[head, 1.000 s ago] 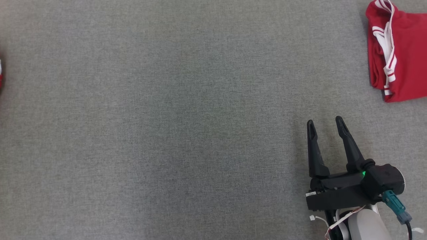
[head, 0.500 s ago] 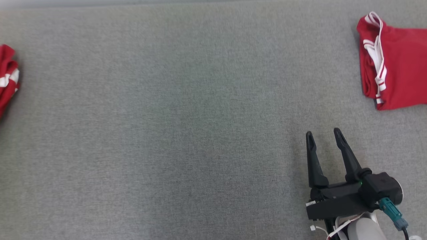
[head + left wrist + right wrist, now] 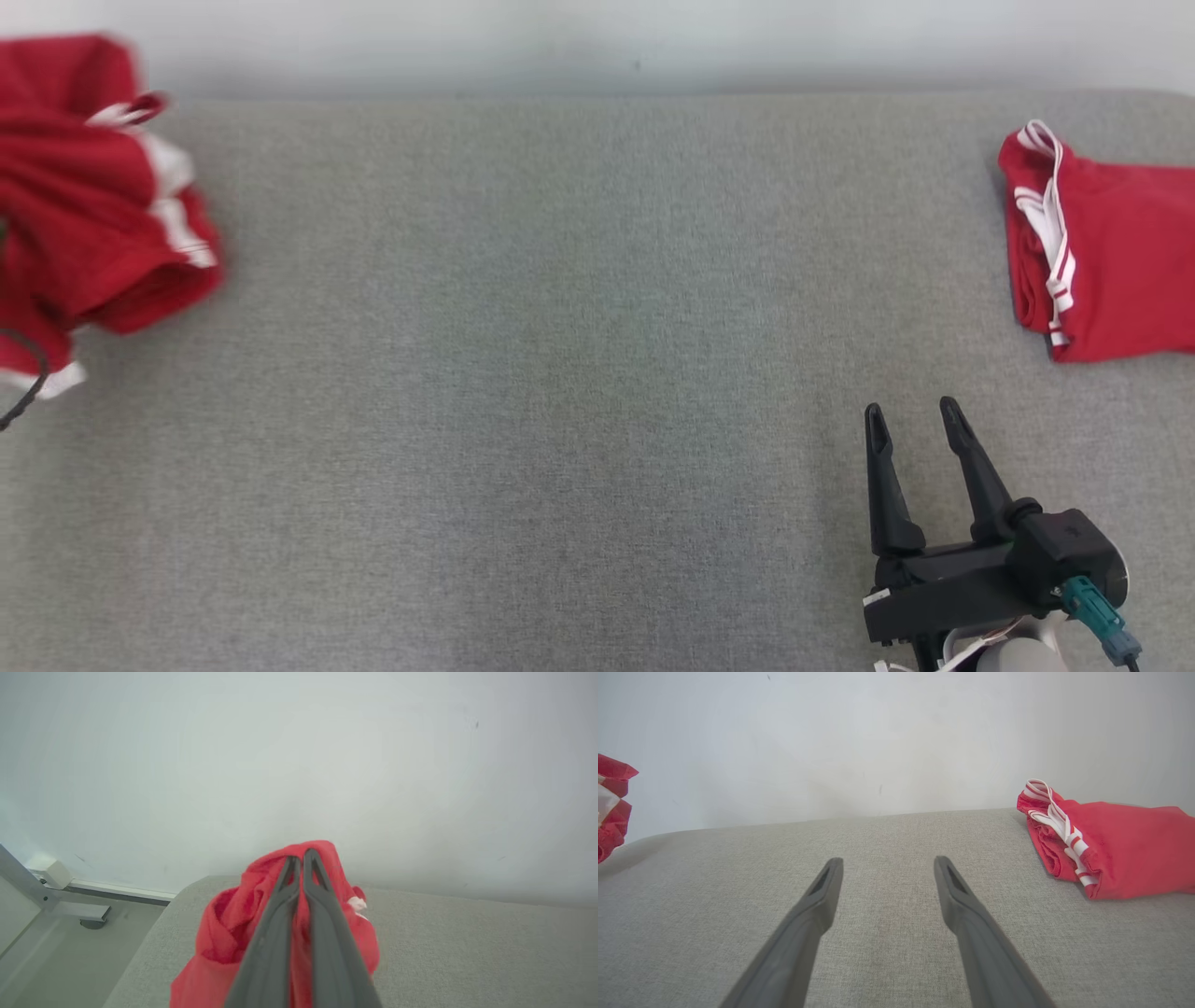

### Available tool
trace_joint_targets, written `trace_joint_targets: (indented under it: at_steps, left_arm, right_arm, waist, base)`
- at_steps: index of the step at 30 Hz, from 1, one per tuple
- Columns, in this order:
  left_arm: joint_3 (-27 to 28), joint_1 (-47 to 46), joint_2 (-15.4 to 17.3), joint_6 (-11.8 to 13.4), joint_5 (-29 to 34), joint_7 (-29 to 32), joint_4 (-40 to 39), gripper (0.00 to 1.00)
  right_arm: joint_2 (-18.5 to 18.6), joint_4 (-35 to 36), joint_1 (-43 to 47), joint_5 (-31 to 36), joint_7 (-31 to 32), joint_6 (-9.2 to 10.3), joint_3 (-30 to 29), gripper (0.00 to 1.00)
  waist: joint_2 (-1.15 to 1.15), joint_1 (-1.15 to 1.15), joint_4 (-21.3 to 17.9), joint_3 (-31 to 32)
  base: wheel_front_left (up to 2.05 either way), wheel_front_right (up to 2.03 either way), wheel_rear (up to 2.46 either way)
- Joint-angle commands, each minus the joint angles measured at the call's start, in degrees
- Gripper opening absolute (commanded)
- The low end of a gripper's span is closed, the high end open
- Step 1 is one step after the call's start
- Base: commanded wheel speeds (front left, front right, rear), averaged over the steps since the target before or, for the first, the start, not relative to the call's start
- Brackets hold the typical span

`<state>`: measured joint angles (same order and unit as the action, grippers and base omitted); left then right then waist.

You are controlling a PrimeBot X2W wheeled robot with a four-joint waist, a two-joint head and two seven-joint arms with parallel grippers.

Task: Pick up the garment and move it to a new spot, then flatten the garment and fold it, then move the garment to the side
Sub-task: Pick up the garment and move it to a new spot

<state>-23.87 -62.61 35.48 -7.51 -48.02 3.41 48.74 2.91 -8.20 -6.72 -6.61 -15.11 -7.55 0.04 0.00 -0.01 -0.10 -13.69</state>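
Pinching a crumpled red garment point(image 3: 219, 933) between fingers pressed tightly together, the robot's left gripper point(image 3: 302, 855) holds the cloth at the left end of a grey padded surface point(image 3: 560, 373), close to its rear corner. The white-trimmed fabric bunches around both dark fingers and shows blurred at the left edge of the head view; whether its lower folds touch the padding cannot be told. The right gripper point(image 3: 910, 408) sits at the near right of the surface, its jaws spread wide and empty, fingers pointing toward the pale wall point(image 3: 560, 37) behind. A second red garment point(image 3: 1120, 261), folded, with white striped trim along its left edge, lies flat at the far right end, well apart from both grippers. Bare floor point(image 3: 70, 952) and a metal frame point(image 3: 79, 911) show beyond the surface's left corner.
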Motion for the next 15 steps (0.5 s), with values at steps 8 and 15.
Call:
trace_joint_targets:
  at_steps: [8,15]
  left_arm:
    - [-4.8,-1.5,-1.1,0.1,-3.5,-1.0,-12.4,0.0]
    - [-8.1,0.1,-3.2,0.1,-5.0,-0.3,-24.2,0.0]
  right_arm:
    - [-0.1,0.0,2.1,-1.8,0.0,0.15,-0.3,1.0]
    - [-0.1,0.1,2.5,-3.0,0.0,0.15,-0.1,1.0]
  waist:
    - [0.0,0.01,-0.9,3.1]
    - [0.0,0.01,-4.3,3.8]
  base:
    - [0.0,0.0,0.0]
    - [0.0,0.0,0.0]
